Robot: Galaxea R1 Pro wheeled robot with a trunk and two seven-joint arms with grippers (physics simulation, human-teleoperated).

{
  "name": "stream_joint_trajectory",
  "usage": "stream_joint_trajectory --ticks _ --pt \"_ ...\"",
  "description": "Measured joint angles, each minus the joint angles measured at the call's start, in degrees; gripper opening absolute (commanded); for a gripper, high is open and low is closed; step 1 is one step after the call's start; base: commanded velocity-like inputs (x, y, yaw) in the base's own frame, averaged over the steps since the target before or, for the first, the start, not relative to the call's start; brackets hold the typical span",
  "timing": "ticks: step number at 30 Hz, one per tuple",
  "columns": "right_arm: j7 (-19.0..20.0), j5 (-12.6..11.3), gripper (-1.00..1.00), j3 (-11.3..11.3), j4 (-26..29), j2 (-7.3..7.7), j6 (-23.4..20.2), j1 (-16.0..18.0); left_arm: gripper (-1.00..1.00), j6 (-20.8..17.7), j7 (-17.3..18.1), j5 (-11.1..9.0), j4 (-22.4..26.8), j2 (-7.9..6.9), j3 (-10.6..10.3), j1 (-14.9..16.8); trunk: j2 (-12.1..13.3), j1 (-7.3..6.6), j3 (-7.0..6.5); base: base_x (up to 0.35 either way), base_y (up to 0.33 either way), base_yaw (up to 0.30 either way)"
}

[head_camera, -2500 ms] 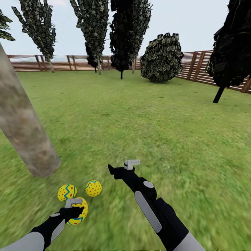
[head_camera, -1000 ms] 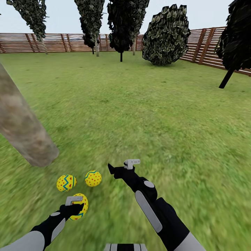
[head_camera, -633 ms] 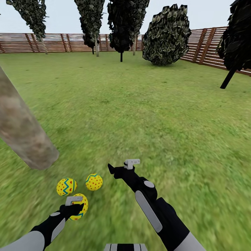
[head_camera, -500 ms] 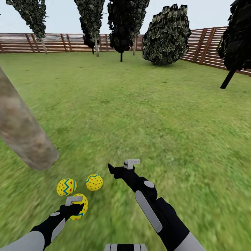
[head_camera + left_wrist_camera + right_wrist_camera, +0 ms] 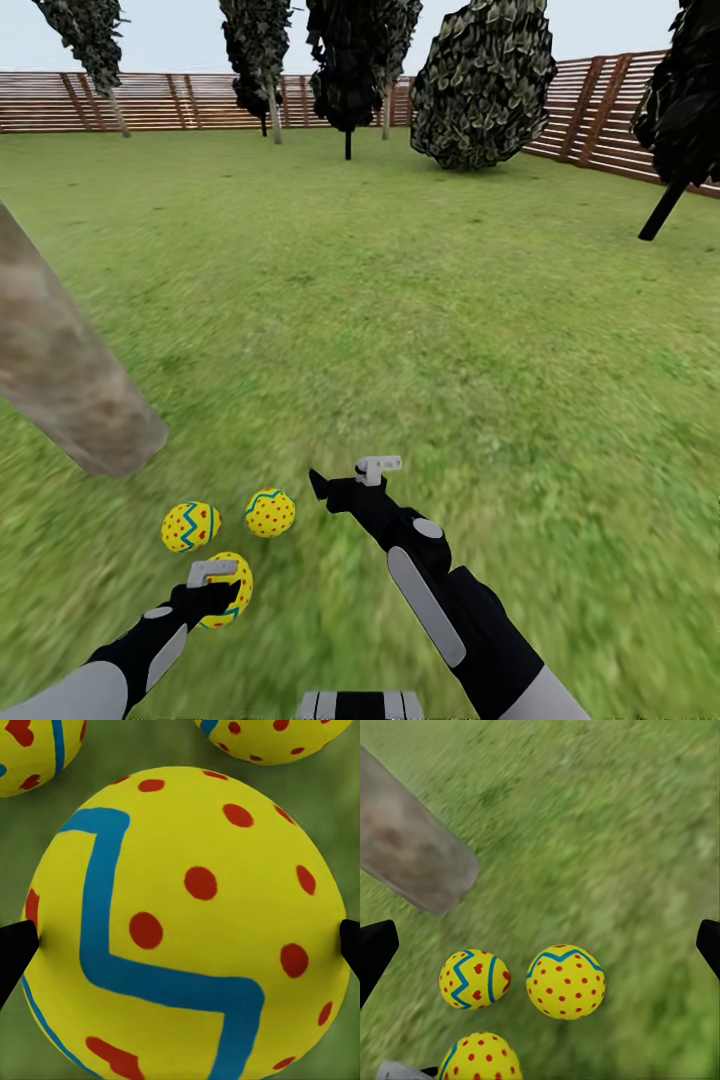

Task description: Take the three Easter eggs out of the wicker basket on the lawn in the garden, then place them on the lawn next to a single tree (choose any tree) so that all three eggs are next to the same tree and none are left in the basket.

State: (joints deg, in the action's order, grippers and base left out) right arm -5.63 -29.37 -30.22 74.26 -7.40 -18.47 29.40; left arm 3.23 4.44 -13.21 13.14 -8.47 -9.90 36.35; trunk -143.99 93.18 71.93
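The left gripper (image 5: pixel 222 590) is wrapped around the third egg (image 5: pixel 229 590), low over the grass. In the left wrist view the egg (image 5: pixel 187 922) sits between the two dark fingertips (image 5: pixel 15 949), which touch it on both sides, so the gripper is closed on it. I cannot tell if the egg already rests on the lawn (image 5: pixel 400 300) or hangs just above it. Just past it lie the other two eggs, one (image 5: pixel 190 526) nearer the tree and one (image 5: pixel 270 512) beside it, both down on the grass and close together. The thick grey-tan trunk (image 5: pixel 70 380) meets the ground near them. The right gripper (image 5: pixel 345 478) hangs over the grass with nothing in it; in the right wrist view its fingertips (image 5: pixel 376 949) stand wide apart at the edges, looking down on the eggs and the trunk. Since a couple of seconds ago the arms and eggs have hardly moved. The main change is the camera: it has tipped down, so the fence (image 5: pixel 150 100) and the far trees (image 5: pixel 350 60) sit higher in the picture and less sky shows. The egg in the gripper is held just as before. So I think the job is nearly done: two eggs are by the tree, and the last one only needs letting go beside them. No basket is in sight here.
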Motion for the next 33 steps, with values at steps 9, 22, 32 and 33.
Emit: stream_joint_trajectory --ticks 9,22,32,33 --pt "0.0 0.0 1.0 0.0 0.0 0.0 -0.1 0.0 -1.0 0.2 0.0 0.0 0.1 -0.01 0.1 0.0 -0.1 0.18 1.56 0.0 0.0 0.0" --pt "0.0 0.0 1.0 0.0 -0.1 0.0 -0.1 0.0 -1.0 0.2 0.0 -0.1 0.8 -0.26 0.4 0.1 -0.2 0.33 2.88 0.0 0.0 0.0" --pt "0.0 0.0 1.0 0.0 -0.2 -0.01 -0.1 0.0 -1.0 0.2 0.0 -0.1 3.5 -0.4 0.3 0.0 -0.3 0.59 5.1 0.0 0.0 0.0" --pt "0.0 0.0 1.0 0.0 -0.1 0.0 -0.1 0.0 -1.0 0.2 0.0 -0.1 4.0 -0.42 0.3 0.0 -0.3 0.62 5.32 0.0 0.0 0.0"
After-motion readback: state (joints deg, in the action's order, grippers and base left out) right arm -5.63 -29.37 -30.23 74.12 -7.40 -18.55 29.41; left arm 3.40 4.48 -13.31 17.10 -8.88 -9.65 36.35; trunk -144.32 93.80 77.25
